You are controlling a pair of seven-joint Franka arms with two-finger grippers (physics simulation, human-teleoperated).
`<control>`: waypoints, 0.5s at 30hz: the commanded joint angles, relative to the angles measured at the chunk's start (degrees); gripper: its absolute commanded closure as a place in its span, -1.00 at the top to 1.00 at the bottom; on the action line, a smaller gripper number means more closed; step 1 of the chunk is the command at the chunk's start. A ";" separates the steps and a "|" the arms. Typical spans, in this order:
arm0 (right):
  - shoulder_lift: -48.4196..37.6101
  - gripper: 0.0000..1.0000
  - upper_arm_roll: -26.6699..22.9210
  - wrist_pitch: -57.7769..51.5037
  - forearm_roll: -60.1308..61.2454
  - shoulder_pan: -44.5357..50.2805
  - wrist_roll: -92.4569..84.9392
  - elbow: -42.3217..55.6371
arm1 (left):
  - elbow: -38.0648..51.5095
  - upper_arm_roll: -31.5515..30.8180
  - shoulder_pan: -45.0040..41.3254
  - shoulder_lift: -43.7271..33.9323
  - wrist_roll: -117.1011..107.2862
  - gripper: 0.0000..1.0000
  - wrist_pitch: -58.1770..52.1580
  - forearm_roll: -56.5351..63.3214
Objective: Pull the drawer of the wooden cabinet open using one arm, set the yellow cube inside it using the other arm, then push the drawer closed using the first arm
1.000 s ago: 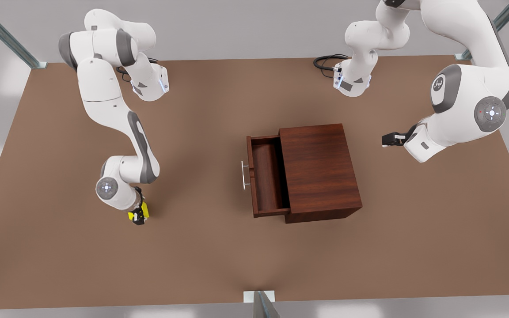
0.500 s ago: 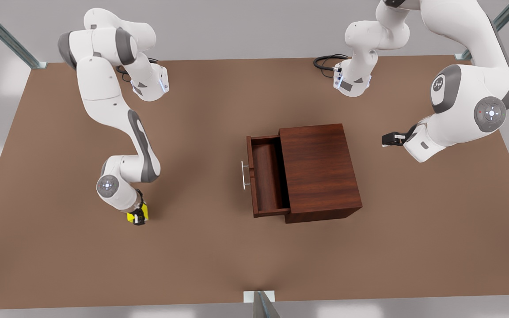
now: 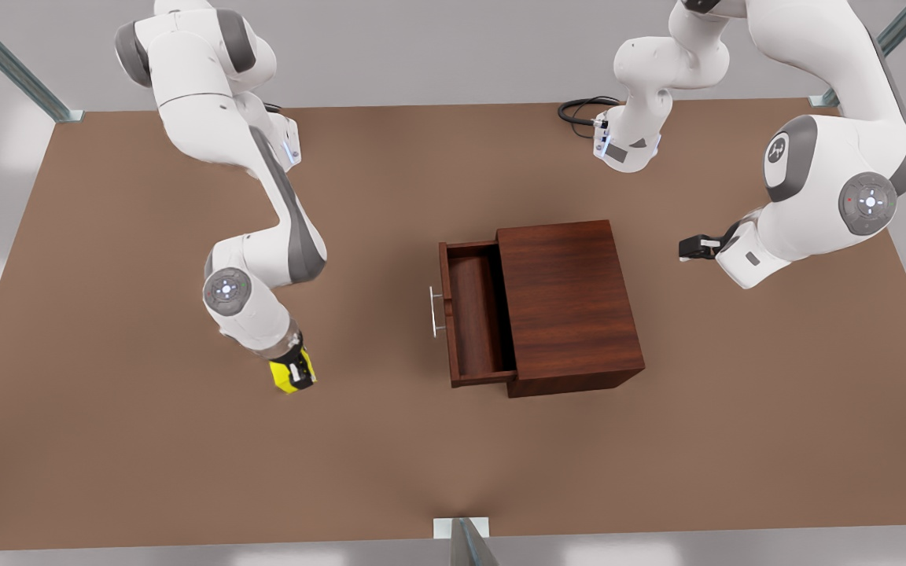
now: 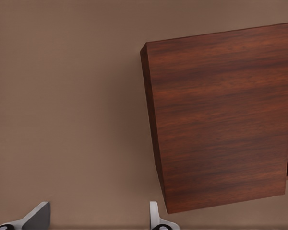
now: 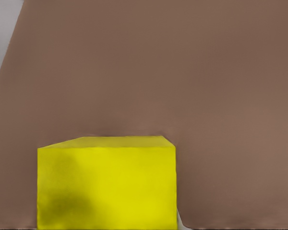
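The wooden cabinet (image 3: 571, 303) (image 4: 221, 115) stands mid-table. Its drawer (image 3: 475, 314) is pulled out toward the front view's left, silver handle (image 3: 436, 312) in front, and nothing lies inside it. My right gripper (image 3: 293, 374) is shut on the yellow cube (image 3: 296, 382) (image 5: 107, 187), held above the table well to the front view's left of the drawer. My left gripper (image 3: 689, 249) (image 4: 97, 225) hangs open on the front view's right, behind the cabinet, apart from it. Its fingertips (image 4: 38, 215) hold nothing.
The brown table (image 3: 107, 456) stretches wide around the cabinet. Both arm bases (image 3: 268, 149) (image 3: 626, 145) and a black cable (image 3: 579, 106) sit at the far edge. Metal frame posts (image 3: 469, 542) stand at the table's edges.
The right arm has risen and carried the yellow cube toward the front view's right, closer to the drawer. The left arm has shifted only slightly.
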 commanded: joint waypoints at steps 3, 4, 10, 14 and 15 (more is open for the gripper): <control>2.19 0.05 0.03 -18.21 0.11 5.03 21.92 8.64 | -0.27 -0.01 -0.05 -0.06 0.24 1.00 -0.03 0.10; 3.33 0.05 0.03 -19.79 -0.16 6.97 25.61 11.36 | -0.36 -0.01 -0.05 -0.06 0.24 1.00 -0.03 0.10; 9.13 0.06 1.26 -22.96 2.74 13.73 37.83 22.44 | -0.53 -0.01 -0.05 -0.15 0.24 1.00 -0.11 0.01; 12.03 0.06 4.24 -22.16 3.27 14.97 42.75 27.01 | -0.89 -0.01 -0.05 -0.15 0.15 1.00 -0.20 0.01; 13.08 0.07 5.03 -21.99 3.27 15.05 43.37 27.63 | -0.89 -0.01 -0.05 -0.15 0.06 1.00 -0.11 0.01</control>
